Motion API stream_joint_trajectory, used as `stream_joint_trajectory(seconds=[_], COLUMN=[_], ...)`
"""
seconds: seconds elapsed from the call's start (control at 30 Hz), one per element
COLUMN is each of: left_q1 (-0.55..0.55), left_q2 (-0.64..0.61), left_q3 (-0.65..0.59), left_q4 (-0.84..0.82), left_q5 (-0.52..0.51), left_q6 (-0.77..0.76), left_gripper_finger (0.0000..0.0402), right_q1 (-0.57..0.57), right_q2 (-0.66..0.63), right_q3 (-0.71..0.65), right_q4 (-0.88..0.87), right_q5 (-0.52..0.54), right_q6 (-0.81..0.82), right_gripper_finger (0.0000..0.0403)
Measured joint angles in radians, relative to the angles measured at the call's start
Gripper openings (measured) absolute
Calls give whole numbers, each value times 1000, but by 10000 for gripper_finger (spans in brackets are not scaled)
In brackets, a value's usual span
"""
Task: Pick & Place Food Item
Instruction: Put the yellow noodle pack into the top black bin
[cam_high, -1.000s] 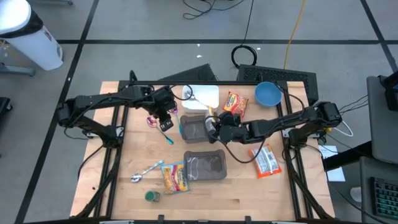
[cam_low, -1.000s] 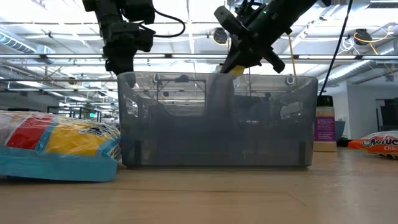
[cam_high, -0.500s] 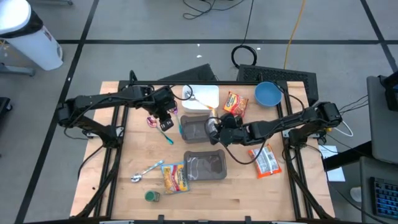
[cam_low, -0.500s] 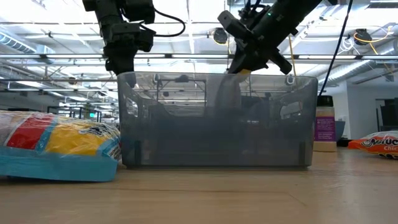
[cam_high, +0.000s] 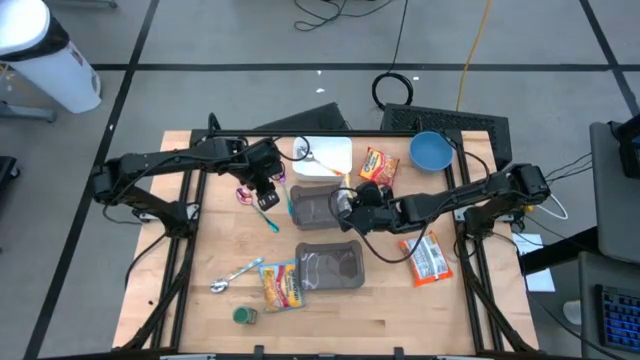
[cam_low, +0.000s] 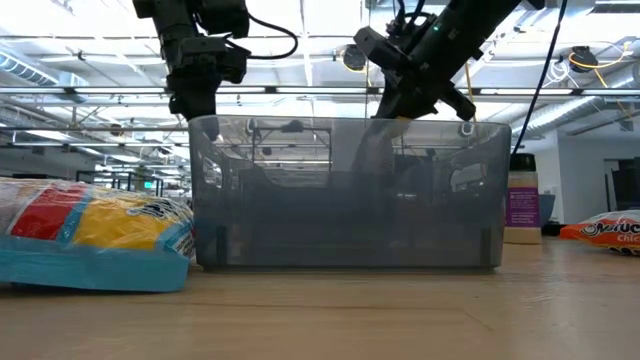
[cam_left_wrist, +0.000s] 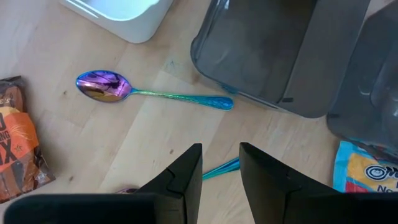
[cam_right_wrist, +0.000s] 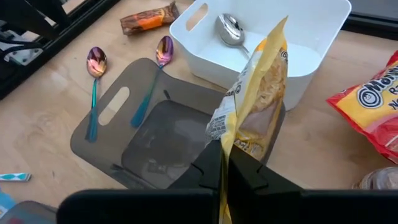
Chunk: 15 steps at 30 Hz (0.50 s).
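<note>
My right gripper (cam_right_wrist: 224, 171) is shut on a yellow food packet (cam_right_wrist: 255, 102) and holds it over a grey bin (cam_right_wrist: 158, 140) at the table's middle (cam_high: 312, 207). A white bin (cam_right_wrist: 311, 37) with a silver spoon (cam_right_wrist: 230, 28) in it stands just beyond, toward the far edge. In the low view the gripper (cam_low: 415, 95) hangs above the near grey bin's rim (cam_low: 345, 122). My left gripper (cam_left_wrist: 221, 165) is open above the table left of the bins (cam_high: 265, 190). Nothing is between its fingers, and a teal spoon handle (cam_left_wrist: 219, 169) lies on the wood beneath. My right gripper pinches the yellow packet's edge (cam_right_wrist: 229, 146) between its two shut fingers, coming slanting down from the table's right side. The packet sticks out beyond the fingertips, edge-on, lifted clear above the grey bin.
A second grey bin (cam_high: 330, 268) stands nearer the front edge, next to a yellow-blue packet (cam_high: 283, 285). A spoon (cam_high: 235, 275) lies left of the packet. Red packets (cam_high: 377, 165) (cam_high: 428, 258) and a blue bowl (cam_high: 431, 150) lie on the right. Iridescent spoons (cam_right_wrist: 96, 62) (cam_left_wrist: 102, 87) lie left of the bins.
My right gripper has tipped a little at the wrist while staying over the grey bin. The yellow packet's end has swung slightly with it. My left gripper has kept still.
</note>
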Motion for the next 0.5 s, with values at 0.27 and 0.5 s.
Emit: stream_joint_trajectory(seconds=[0.27,0.5], left_q1=[0,0], left_q2=[0,0], left_q3=[0,0], left_q4=[9,9], left_q5=[0,0], left_q6=[3,3], left_gripper_finger=[113,113], right_q1=[-32,-49], right_q2=[0,0], right_q3=[0,-74], right_q4=[0,68], right_q5=[-33,-55], right_q6=[-24,19], right_gripper_finger=[0,0])
